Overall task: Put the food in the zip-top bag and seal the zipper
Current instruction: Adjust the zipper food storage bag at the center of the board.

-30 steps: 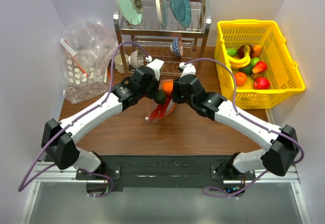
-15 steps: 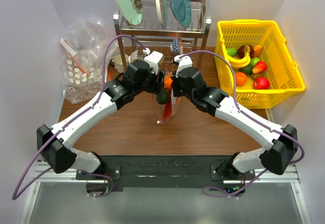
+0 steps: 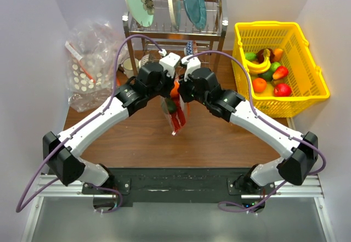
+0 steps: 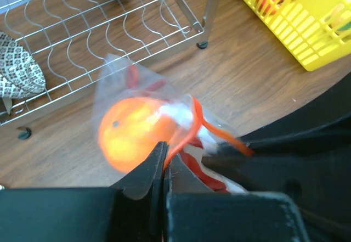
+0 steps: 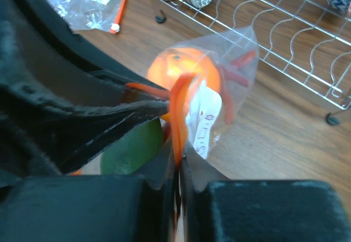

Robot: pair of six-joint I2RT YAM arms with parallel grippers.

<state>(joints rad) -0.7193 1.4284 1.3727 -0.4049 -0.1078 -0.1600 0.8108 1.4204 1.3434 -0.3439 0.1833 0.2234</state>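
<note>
The clear zip-top bag [image 3: 174, 114] hangs above the table between both grippers. Inside it are the orange [image 4: 131, 135], the dark green fruit [image 5: 131, 148] and the red lobster [image 3: 178, 124], with the orange highest. My left gripper [image 4: 164, 155] is shut on the bag's top edge, pinching the red zipper [image 4: 191, 125]. My right gripper [image 5: 179, 157] is shut on the same zipper [image 5: 178, 102] from the other side, next to the white label [image 5: 205, 116]. The two sets of fingers nearly touch. In the top view the arms hide most of the zipper.
A metal dish rack [image 3: 175, 36] with plates stands just behind the bag, with a patterned bowl [image 4: 19, 72] on its lower shelf. A yellow basket [image 3: 315, 85] of toy fruit is at the right. A heap of dotted plastic bags [image 3: 90, 69] lies at the back left.
The left gripper opened, then shut again on the zipper. Both grippers came closer together and moved back toward the rack. The bag now hangs narrower and straighter.
</note>
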